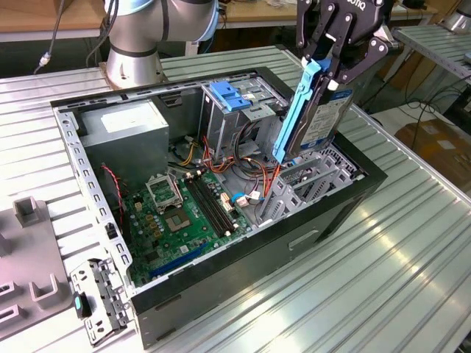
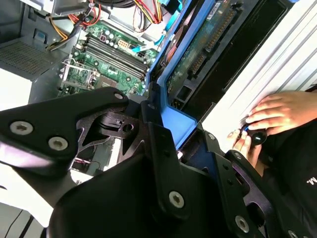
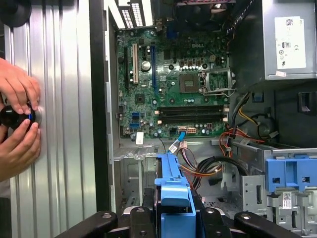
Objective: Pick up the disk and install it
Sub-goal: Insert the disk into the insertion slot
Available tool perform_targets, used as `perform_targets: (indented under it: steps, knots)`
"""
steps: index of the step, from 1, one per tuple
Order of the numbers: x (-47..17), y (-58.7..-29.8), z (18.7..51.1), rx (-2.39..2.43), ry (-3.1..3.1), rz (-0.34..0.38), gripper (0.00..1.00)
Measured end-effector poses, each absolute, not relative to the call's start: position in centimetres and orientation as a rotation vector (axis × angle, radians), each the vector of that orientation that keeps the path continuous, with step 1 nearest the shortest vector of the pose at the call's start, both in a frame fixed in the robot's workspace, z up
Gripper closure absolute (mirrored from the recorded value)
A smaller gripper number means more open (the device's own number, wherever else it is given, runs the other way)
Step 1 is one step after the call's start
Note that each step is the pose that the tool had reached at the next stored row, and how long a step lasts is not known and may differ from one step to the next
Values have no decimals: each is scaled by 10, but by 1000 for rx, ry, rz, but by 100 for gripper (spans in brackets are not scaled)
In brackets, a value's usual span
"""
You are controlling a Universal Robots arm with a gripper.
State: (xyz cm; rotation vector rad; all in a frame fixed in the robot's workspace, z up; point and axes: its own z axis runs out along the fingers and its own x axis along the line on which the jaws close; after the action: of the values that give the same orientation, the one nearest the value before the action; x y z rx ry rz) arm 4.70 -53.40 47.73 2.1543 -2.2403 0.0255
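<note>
The disk [image 1: 321, 121] hangs upright on edge, its white and blue label facing the exterior view's right and its blue carrier [image 1: 296, 110] along the near side. My gripper [image 1: 329, 70] is shut on its upper end. It hovers just above the metal drive bay [image 1: 309, 176] at the right end of the open computer case [image 1: 243, 246]. In the second wrist view the disk [image 2: 198, 44] shows its green circuit side beyond the gripper [image 2: 166, 124]. In the first wrist view the blue carrier [image 3: 172, 191] sits between the black fingers [image 3: 141, 218].
Inside the case lie the green motherboard [image 1: 184, 213], the grey power-supply box [image 1: 125, 132], coloured cables [image 1: 250, 173] and a tall cage with a blue latch [image 1: 232, 95]. A person's hands [image 3: 17, 124] rest on a black knob beside the case. A metal bracket [image 1: 99, 298] and grey fixtures [image 1: 22, 272] lie at the exterior view's left.
</note>
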Motion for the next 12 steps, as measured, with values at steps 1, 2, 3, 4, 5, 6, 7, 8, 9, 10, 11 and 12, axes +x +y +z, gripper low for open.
perform_targets:
  steps: [1,2,3,4,5,6,7,8,9,10,11,12]
  knots:
    - [47,-536,476,2154,-2240,26,63]
    - [47,-537,475,2155,-2240,25,63]
    - [48,-539,474,2158,-2237,25,63]
    - [49,-539,472,2162,-2233,26,63]
    - [49,-539,472,2167,-2228,26,63]
    - [50,-540,470,2178,-2217,26,63]
    - [53,-540,470,2183,-2213,26,63]
    - [56,-540,469,2185,-2211,26,63]
    - [58,-540,468,2185,-2210,26,63]
    - [57,-541,467,2187,-2209,26,63]
    - [58,-541,465,2189,-2207,26,63]
    - [58,-542,464,2189,-2206,26,63]
